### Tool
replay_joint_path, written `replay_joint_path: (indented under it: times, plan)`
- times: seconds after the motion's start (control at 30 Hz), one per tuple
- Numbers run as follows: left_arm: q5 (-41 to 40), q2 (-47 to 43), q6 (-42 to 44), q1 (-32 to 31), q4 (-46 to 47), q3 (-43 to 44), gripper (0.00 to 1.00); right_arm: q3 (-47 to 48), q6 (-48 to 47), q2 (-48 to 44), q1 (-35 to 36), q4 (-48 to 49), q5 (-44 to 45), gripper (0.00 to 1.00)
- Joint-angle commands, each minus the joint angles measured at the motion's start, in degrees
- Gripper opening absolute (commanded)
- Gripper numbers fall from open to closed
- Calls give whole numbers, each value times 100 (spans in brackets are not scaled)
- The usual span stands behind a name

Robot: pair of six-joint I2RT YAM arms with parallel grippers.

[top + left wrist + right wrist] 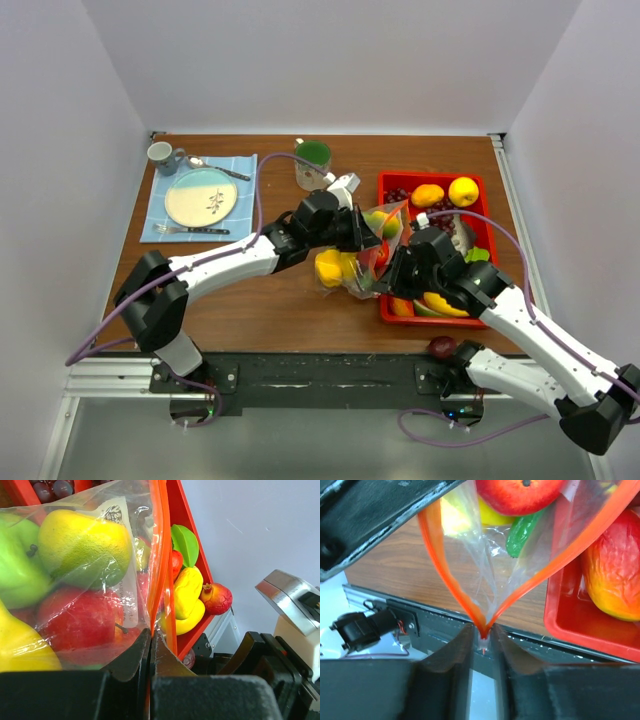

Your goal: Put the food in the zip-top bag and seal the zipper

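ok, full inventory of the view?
bag: 1, clear with orange zipper, centre
food in bag: several, red, yellow, green
tray: 1, red, right
food in tray: several, mixed
loose fruit: 1, dark red, near edge
placemat: 1, blue, far left
plate: 1, cream, on placemat
mug: 1, grey, by placemat
spoon, fork: 1 each, silver, placemat
cup: 1, green, far centre
left end effector: 1, black, shut on zipper
right end effector: 1, black, closing on zipper end

The top camera looks down from above and behind both arm bases over the whole desk (260,300). The left wrist camera looks along the left jaws, pressed close to the zip-top bag (100,555), with the red tray (181,505) beyond. The right wrist camera looks past the right jaws, close on the zipper (479,619). All three views share the bag.
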Motion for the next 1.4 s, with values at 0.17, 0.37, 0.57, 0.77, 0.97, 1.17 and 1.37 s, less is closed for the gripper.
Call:
replay_joint_path:
  times: [0.17, 0.37, 0.57, 0.77, 0.97, 1.17, 1.37]
  plan:
    - [-59, -276, 537, -94, 438, -90, 22, 27, 142, -29, 29, 103, 195, 3]
    - [-875, -1611, 1530, -102, 1254, -1686, 66, 255, 107, 85, 29, -81, 213, 0]
    - [-1894, -3211, 2549, -373, 2695, -3752, 68, 554, 133, 304, 38, -248, 204, 0]
    - [-3458, -3222, 3972, -1611, 4452, -4818, 66, 792, 265, 437, 29, -363, 143, 0]
    - [-4417, -2168, 5334, -2553, 7253, -5145, 61, 1020, 511, 560, 38, -723, 248, 0]
    - [-4778, -1122, 6479, -3055, 8751, -4909, 59, 1108, 880, 534, 29, -1022, 441, 0]
    - [-4822, -682, 6788, -3249, 8920, -4504, 55, 1284, 1091, 639, 29, -1250, 415, 0]
